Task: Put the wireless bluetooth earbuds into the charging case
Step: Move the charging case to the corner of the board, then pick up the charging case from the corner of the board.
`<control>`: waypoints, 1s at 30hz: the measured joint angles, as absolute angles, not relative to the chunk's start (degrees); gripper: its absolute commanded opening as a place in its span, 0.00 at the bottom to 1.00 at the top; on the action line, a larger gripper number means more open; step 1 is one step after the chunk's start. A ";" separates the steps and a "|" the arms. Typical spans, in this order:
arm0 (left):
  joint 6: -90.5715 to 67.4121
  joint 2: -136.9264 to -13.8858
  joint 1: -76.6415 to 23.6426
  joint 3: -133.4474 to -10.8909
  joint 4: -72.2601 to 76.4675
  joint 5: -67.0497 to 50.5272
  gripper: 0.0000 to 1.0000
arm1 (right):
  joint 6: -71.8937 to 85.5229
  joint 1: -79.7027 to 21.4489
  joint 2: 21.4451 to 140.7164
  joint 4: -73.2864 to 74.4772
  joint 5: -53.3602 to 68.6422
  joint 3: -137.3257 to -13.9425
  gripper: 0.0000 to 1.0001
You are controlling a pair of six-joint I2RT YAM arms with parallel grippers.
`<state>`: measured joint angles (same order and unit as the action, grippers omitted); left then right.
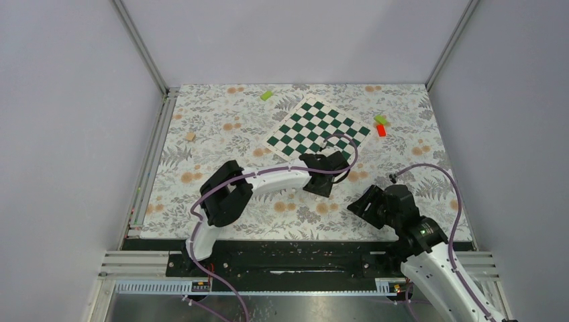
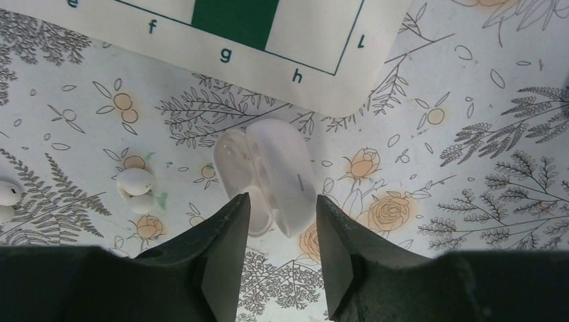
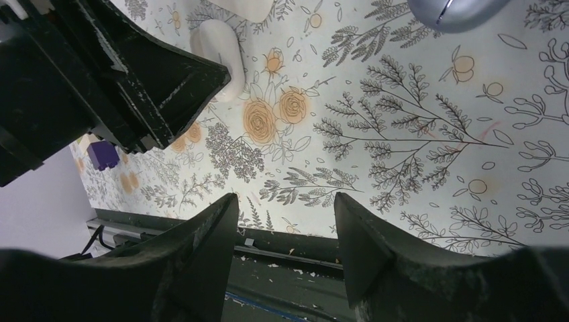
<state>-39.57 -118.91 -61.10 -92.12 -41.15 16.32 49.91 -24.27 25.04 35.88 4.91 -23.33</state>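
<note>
The left fingers [image 2: 225,248] are spread apart and nothing is grasped. The charging case [image 2: 268,168] is seen at 12 o'clock from them, its near end between the tips and its long axis run roughly from 6 to 12 o'clock; contact cannot be told. One case is counted, its lid apparently swung open. Two wireless bluetooth earbuds [image 2: 134,181] are counted on the tabletop [image 2: 470,100] at 9 o'clock from the case, the second [image 2: 8,193] at the frame edge. The right fingers [image 3: 201,261] are parted, empty, and judged farther off.
</note>
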 measured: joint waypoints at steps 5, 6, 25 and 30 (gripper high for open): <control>-39.97 -119.20 -61.12 -93.06 -41.60 13.87 0.45 | 51.29 -24.27 24.77 35.48 5.08 -21.82 0.61; -40.03 -119.20 -61.12 -93.19 -41.65 13.61 0.45 | 51.37 -24.27 25.19 35.20 5.15 -21.67 0.61; -45.71 -82.61 -45.36 -75.37 -42.15 12.97 0.50 | 46.04 -25.71 62.89 16.19 12.23 -29.87 0.61; -47.62 -80.18 -44.62 -70.28 -42.85 12.97 0.50 | 44.31 -27.70 74.19 9.93 13.56 -34.54 0.62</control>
